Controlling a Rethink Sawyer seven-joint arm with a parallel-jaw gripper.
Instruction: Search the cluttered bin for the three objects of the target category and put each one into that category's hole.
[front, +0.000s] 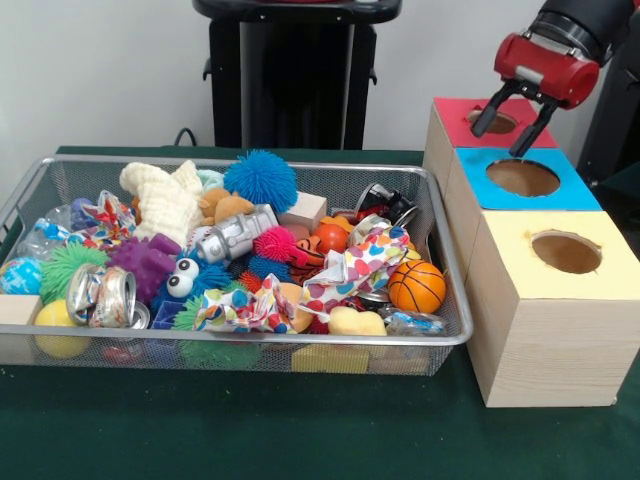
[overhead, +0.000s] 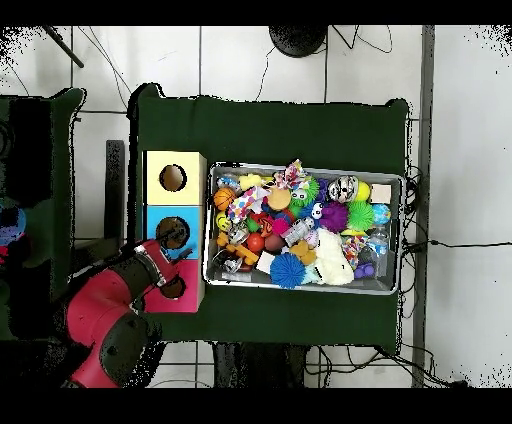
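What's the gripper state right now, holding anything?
Gripper: open and empty, fingers spread, hovering over the blue box and its hole, away from the bin.

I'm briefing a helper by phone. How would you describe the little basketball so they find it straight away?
Start at the wire basket on the green table, then go to the corner nearest the yellow-topped box. The basketball sits there against the mesh, beside a polka-dot cloth. It is the only orange ball with black seam lines.

Robotics lab, cabled floor (overhead: 350, 45), sorting boxes (front: 545, 290)
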